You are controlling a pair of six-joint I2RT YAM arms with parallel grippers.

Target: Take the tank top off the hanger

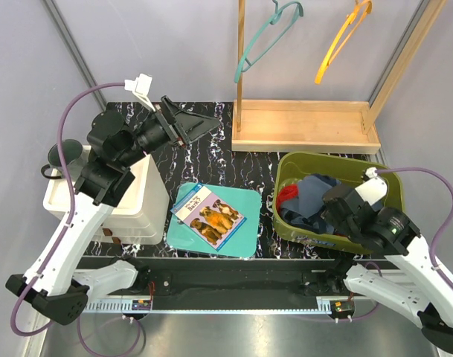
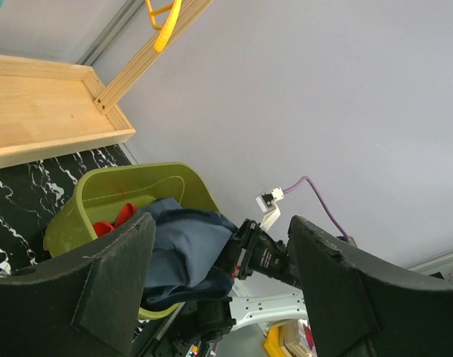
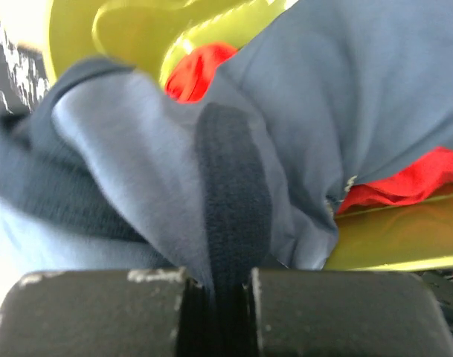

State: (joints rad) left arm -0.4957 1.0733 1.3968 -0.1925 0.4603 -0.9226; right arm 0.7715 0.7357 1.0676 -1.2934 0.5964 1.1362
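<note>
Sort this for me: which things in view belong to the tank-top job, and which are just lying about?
Job: blue garment, pinched in the shut right gripper at the green bin; teal hanger and yellow hanger, both bare, by the wooden rack.
Lying about: dog book on a teal mat; white box; red cloth in the bin; left gripper, open and empty.

A black marbled tabletop [image 1: 211, 160] carries everything. At its middle, near the front edge, lies a teal square mat [image 1: 248, 212] with a picture book [image 1: 209, 214] resting on it, dogs on the cover. An olive-green bin [image 1: 315, 156] stands at the right side, a red cloth [image 1: 287, 193] inside it against the left wall. A white container [image 1: 148, 195] sits at the left edge. A shallow wooden tray [image 1: 300, 126] occupies the back right corner, with a wooden post [image 1: 241, 59] rising from its left end.
</note>
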